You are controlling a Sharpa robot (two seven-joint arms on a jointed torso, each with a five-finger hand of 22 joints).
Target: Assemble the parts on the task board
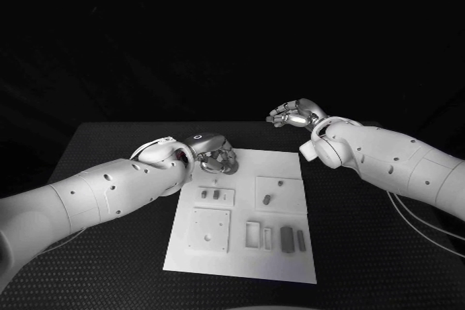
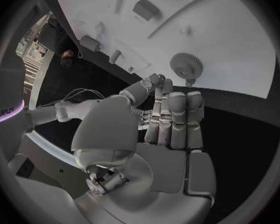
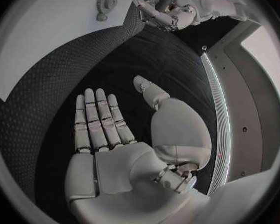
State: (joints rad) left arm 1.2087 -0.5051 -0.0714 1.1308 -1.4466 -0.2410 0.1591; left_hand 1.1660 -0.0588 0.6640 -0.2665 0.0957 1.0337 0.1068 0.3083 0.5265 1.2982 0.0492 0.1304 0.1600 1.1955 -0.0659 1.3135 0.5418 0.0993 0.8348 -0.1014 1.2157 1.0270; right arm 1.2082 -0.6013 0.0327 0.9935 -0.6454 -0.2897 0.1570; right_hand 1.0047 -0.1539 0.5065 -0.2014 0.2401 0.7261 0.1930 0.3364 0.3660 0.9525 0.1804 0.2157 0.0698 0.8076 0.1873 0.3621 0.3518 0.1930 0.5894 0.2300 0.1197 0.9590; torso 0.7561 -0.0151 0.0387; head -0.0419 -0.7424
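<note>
Although the board [image 1: 281,256] lies square on the black tabletop [image 1: 368,256] with its recesses and blocks laid out, we judge the assembly to be barely begun: several small grey parts [image 1: 287,238] lie loose along its near half, two more [image 1: 210,194] rest in a pocket nearer the middle, and another two sit in the square recess beside them. Our left hand [image 1: 215,155] hovers over the board's far left corner, just above a small toothed wheel [image 2: 186,64] that stands there on a peg. Its fingers [image 2: 177,119] are curled and close together, the thumb bent in toward them, and we see nothing held between them. Our right hand [image 1: 296,113] is raised past the board's far right corner, well apart from every part, flat, fingers together, and empty. By our reading, nearly every part still waits to be picked up and seated.
</note>
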